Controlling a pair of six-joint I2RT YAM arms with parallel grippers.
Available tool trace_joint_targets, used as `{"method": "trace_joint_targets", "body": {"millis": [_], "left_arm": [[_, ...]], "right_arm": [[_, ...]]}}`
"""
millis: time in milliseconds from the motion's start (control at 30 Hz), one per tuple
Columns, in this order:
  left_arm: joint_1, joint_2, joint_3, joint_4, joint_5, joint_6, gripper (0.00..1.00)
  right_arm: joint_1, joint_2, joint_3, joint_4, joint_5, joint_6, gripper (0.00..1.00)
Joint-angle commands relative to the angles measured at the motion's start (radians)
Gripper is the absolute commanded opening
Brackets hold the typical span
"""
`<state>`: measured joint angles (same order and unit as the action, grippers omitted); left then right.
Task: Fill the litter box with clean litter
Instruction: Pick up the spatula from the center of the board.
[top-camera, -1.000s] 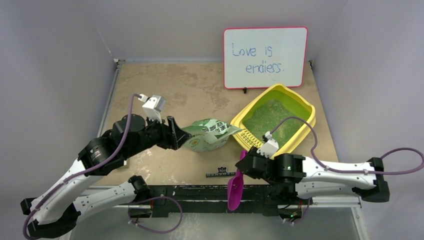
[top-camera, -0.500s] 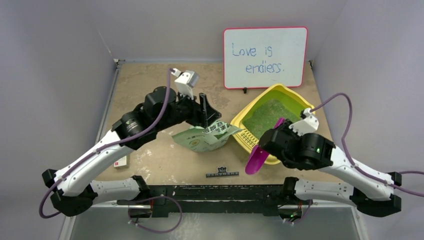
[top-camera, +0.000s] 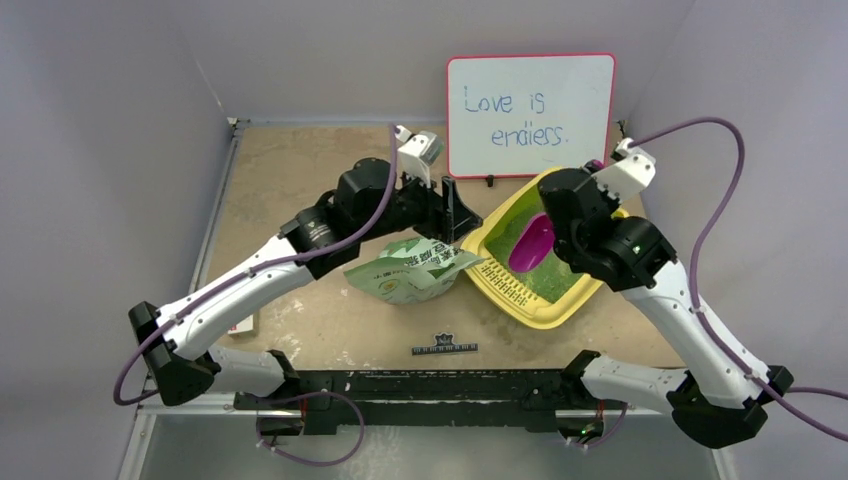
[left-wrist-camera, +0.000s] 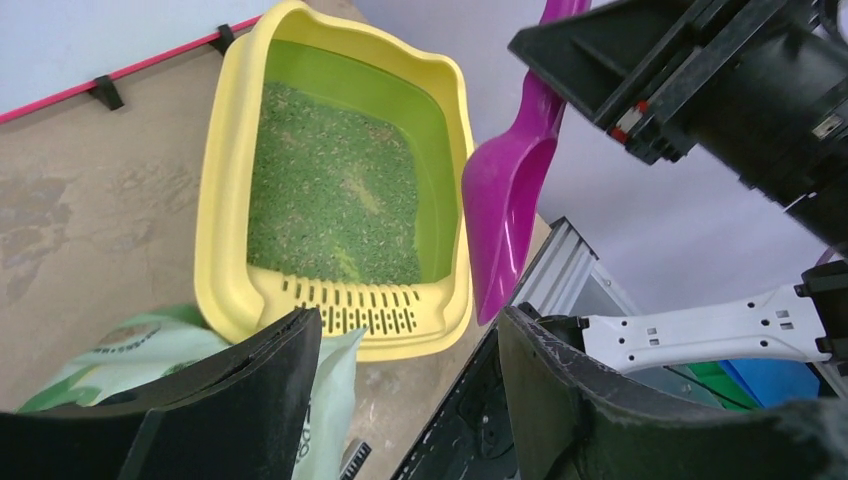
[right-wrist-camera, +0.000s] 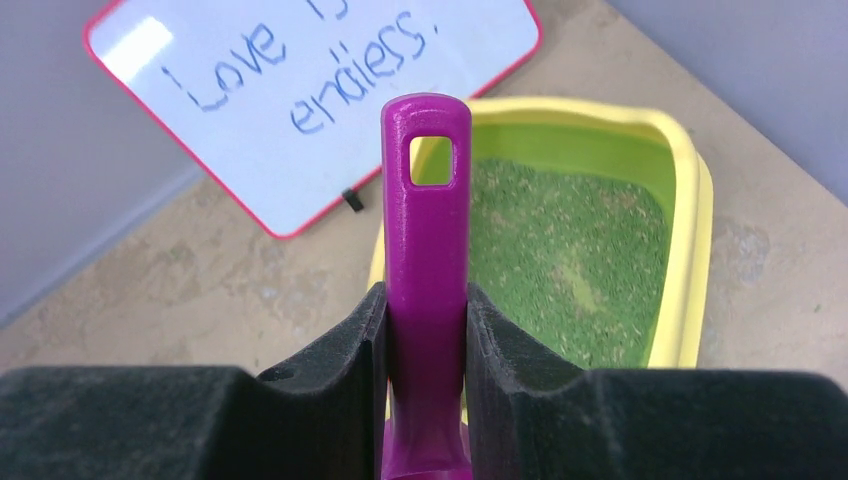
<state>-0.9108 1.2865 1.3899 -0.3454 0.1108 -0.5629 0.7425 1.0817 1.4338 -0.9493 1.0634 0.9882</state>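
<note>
Flat-lying yellow litter box (left-wrist-camera: 225, 200), slotted grille at one end, green clean litter (left-wrist-camera: 330, 190) across its floor.

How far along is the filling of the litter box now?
Done: green litter covers the floor of the yellow litter box. In hand: the right gripper holds the magenta scoop by its handle over the box; the left gripper is open near the pale green bag, holding nothing. Left: perhaps more scoops or levelling; the layer looks thin.
</note>
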Motion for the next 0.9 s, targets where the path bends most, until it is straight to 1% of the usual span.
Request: {"method": "trace_joint_targets", "body": {"millis": [0, 133, 200, 433, 500, 600, 667, 833, 867], "left_arm": [[-0.024, 0.055, 0.049, 0.167, 0.057, 0.017, 0.64], [-0.066, 0.105, 0.054, 0.204, 0.025, 0.03, 0.62], [-0.09, 0.124, 0.057, 0.204, -0.014, 0.042, 0.62], [-0.117, 0.178, 0.052, 0.229, -0.058, 0.059, 0.62], [-0.127, 0.195, 0.053, 0.24, -0.068, 0.059, 0.6], [-0.135, 0.216, 0.051, 0.262, -0.081, 0.058, 0.52], [-0.137, 0.228, 0.049, 0.273, -0.093, 0.057, 0.44], [-0.138, 0.248, 0.05, 0.305, -0.057, 0.049, 0.17], [-0.138, 0.243, 0.047, 0.307, -0.057, 0.049, 0.09]], "right_arm": [[-0.055, -0.003, 0.08, 0.175, -0.02, -0.144, 0.0], [-0.065, 0.028, 0.107, 0.182, -0.015, -0.116, 0.0], [-0.069, 0.036, 0.12, 0.18, -0.015, -0.096, 0.0], [-0.072, 0.031, 0.121, 0.211, -0.016, -0.062, 0.0], [-0.072, 0.027, 0.112, 0.217, -0.027, -0.05, 0.0], [-0.071, 0.009, 0.09, 0.23, -0.047, -0.029, 0.0], [-0.072, -0.005, 0.071, 0.242, -0.061, -0.023, 0.0], [-0.071, -0.039, 0.031, 0.256, -0.081, -0.005, 0.0], [-0.072, -0.047, 0.024, 0.261, -0.089, -0.005, 0.0]]}}
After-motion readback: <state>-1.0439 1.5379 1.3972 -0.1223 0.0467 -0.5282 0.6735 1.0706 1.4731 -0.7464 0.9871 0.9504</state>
